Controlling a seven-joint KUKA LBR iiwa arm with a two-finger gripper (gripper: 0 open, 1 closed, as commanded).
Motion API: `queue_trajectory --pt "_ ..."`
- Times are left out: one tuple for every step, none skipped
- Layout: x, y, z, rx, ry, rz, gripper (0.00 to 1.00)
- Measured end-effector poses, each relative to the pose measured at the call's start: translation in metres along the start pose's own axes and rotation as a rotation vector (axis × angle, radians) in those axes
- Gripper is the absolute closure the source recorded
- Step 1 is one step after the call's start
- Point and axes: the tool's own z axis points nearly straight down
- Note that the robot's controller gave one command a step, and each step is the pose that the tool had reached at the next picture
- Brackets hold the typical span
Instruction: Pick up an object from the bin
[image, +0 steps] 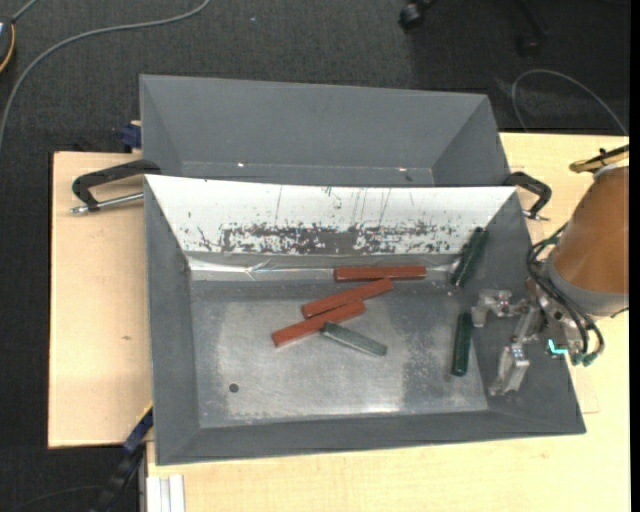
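Dark green stick (460, 345) lying on bin (250, 395) floor near right wall, just left of end effector (505, 335). Fingers apart, gripping nothing. Nothing lifted yet; grasping and raising apparently all left.

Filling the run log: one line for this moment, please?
gripper: open, nothing between fingers | nearest: dark green stick, beside it | lifted: nothing

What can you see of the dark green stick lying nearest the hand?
A slim, straight, dark green stick, plastic-looking, lying flat on the bin floor at its right side, running roughly near to far. It sits just left of the hand, apart from it; only the floor seems to touch it.
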Motion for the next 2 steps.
queue_trajectory --pt "-0.031 -0.006 0.073 0.001 -0.003 -0.511 0.0" --pt "-0.045 0.012 0.072 0.004 -0.01 -0.8 0.0"
